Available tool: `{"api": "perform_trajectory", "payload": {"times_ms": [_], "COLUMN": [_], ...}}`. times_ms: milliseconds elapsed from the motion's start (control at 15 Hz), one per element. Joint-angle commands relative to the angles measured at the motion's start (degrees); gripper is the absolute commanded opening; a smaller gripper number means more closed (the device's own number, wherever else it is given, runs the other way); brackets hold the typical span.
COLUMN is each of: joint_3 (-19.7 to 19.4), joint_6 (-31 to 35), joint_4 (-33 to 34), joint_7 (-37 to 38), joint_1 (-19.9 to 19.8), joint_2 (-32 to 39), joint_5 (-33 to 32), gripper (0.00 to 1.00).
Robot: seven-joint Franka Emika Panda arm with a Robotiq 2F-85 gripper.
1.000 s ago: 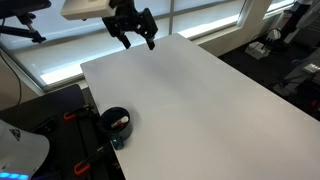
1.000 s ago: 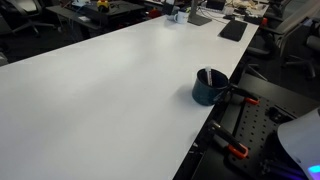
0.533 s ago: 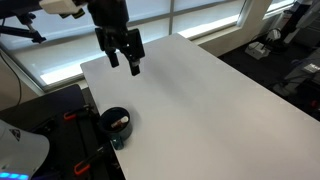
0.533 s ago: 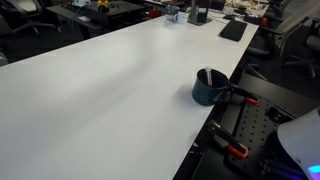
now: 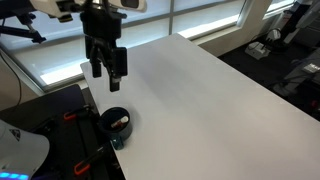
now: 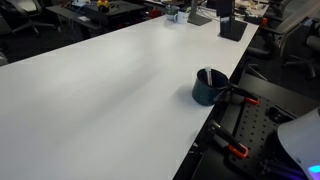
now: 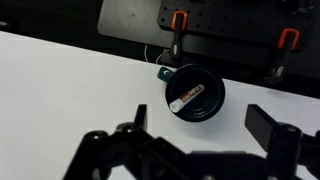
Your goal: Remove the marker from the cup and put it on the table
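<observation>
Black and spread wide, with nothing between its jaws, the gripper (image 5: 107, 72) is seen at the left of an exterior view, hung in the air over the white table (image 5: 210, 100). Lower in the picture and a little to the right, well apart from the gripper, the dark cup (image 5: 116, 122) is stood upright partway along the table's side, close to the edge. The marker (image 5: 121, 124) is lodged inside the cup, with a touch of red showing. To the right of it, the tabletop is carried on away from the windows.

In the wrist view, the two dark fingers are seen at the bottom left and right, and between them, farther off, the cup (image 7: 212, 106) is looked into from above. The pale marker (image 7: 187, 96) is laid slantwise within it. Orange-handled clamps (image 7: 178, 22) are fixed beyond the table's edge.

In an exterior view, the cup (image 6: 209, 92) is placed at the right edge of the table (image 6: 100, 90).
</observation>
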Motion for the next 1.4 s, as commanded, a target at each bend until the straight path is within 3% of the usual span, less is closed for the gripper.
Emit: {"api": "perform_trajectory", "payload": {"times_ms": [0, 467, 1067, 1333], "joint_3": [-1.29, -5.84, -7.85, -8.42], "joint_6": [-0.15, 1.91, 16.12, 17.67], "joint_4": [0.73, 0.96, 0.13, -0.15], "joint_7": [1.13, -0.55, -0.83, -1.15], "joint_1": [1.18, 0.82, -0.13, -0.57], "joint_2": [0.7, 7.53, 14.14, 16.05], "joint_5": [0.71, 11.14, 12.56, 15.34], "gripper": [1.0, 1.0, 1.0, 1.0]}}
